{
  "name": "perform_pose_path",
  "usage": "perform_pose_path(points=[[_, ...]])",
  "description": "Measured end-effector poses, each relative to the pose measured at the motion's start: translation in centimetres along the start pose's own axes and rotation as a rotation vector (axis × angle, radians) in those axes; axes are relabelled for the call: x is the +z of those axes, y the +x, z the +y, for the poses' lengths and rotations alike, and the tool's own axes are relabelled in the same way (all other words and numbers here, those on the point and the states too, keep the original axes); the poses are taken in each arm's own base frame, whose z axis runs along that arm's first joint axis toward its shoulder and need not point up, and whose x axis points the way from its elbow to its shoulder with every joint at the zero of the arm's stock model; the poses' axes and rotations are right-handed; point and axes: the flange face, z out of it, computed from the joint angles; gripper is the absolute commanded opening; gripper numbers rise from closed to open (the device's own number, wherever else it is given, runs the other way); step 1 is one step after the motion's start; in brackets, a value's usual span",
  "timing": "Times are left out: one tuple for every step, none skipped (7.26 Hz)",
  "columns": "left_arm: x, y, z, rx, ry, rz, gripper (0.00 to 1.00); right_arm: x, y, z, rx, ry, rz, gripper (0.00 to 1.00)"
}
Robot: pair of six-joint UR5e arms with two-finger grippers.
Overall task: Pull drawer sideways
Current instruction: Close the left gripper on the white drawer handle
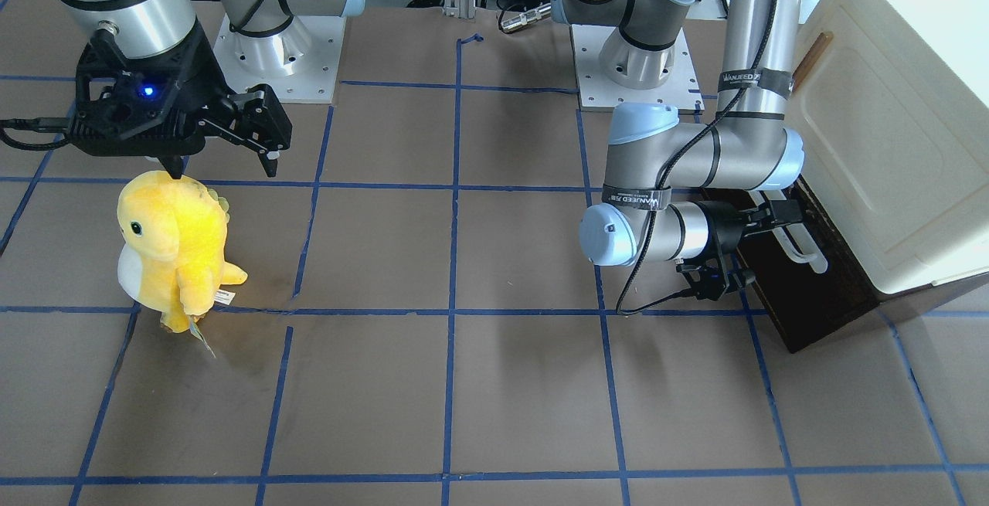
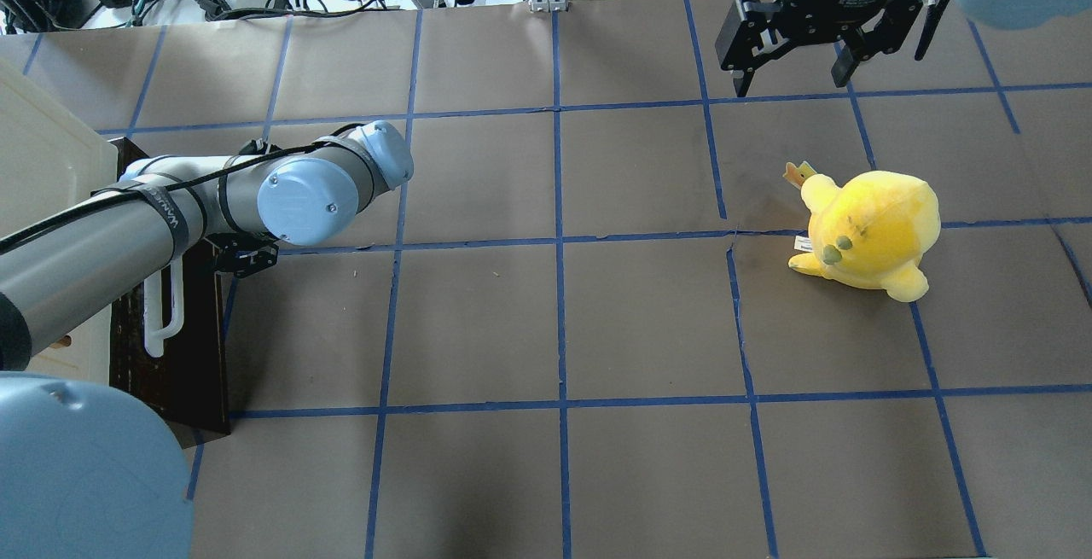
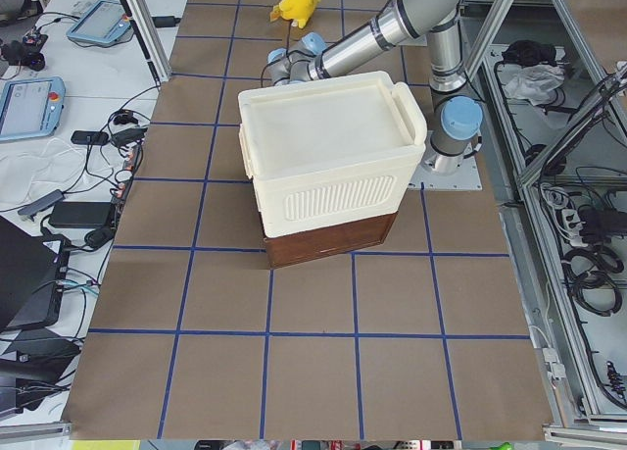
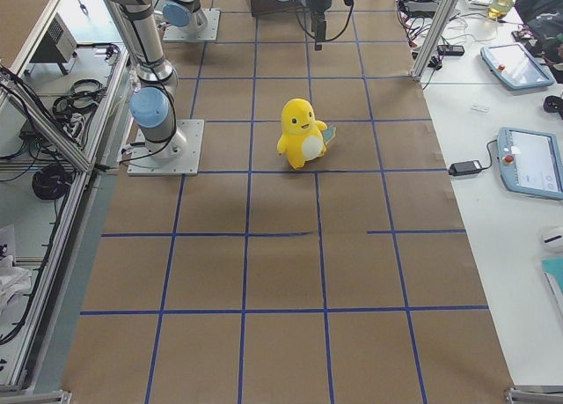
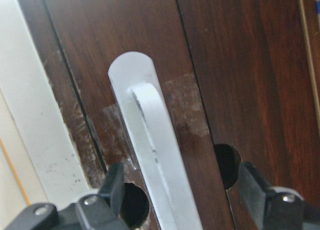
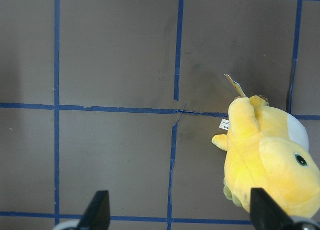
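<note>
Brown paper taped into a blue grid covers the tabletop (image 1: 525, 382), and the work sits at its end on the robot's left. The drawer (image 2: 192, 354) lies low under a cream cabinet (image 1: 888, 127), its dark front facing the middle of the tabletop and its white handle (image 5: 150, 155) running along that front.

We see the left arm folded down low so that the left gripper (image 5: 182, 176) meets the front level. In the wrist view its fingers stand apart, one on each side of the bar well away from its rounded end, with a little dark wood showing between each finger and the bar. We judge that this straddle sets up a clamp across the bar, which is needed before a pull can draw the drawer sideways out from under the cabinet. Gripping well in from the end may twist the drawer less as it slides.

The right gripper (image 2: 791, 79) hangs far off on the other side, fingers wide apart and holding nothing, above and just beyond a yellow plush (image 1: 174, 251). We take it to be parked there, out of the left arm's way.
</note>
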Motion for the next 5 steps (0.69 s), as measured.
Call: perform_pose_path(points=[[0.0, 0.0, 0.01, -0.004, -0.001, 0.0, 0.77, 0.0, 0.0, 0.0, 0.0, 0.0, 0.0, 1.0], [0.01, 0.0, 0.04, -0.009, -0.001, 0.0, 0.73, 0.0, 0.0, 0.0, 0.0, 0.0, 0.0, 1.0], [0.02, 0.02, 0.05, -0.011, -0.002, 0.0, 0.68, 0.0, 0.0, 0.0, 0.0, 0.0, 0.0, 1.0], [0.02, 0.03, 0.05, -0.011, -0.002, 0.001, 0.67, 0.0, 0.0, 0.0, 0.0, 0.0, 0.0, 1.0], [0.02, 0.03, 0.06, -0.012, -0.002, 0.001, 0.65, 0.0, 0.0, 0.0, 0.0, 0.0, 0.0, 1.0]])
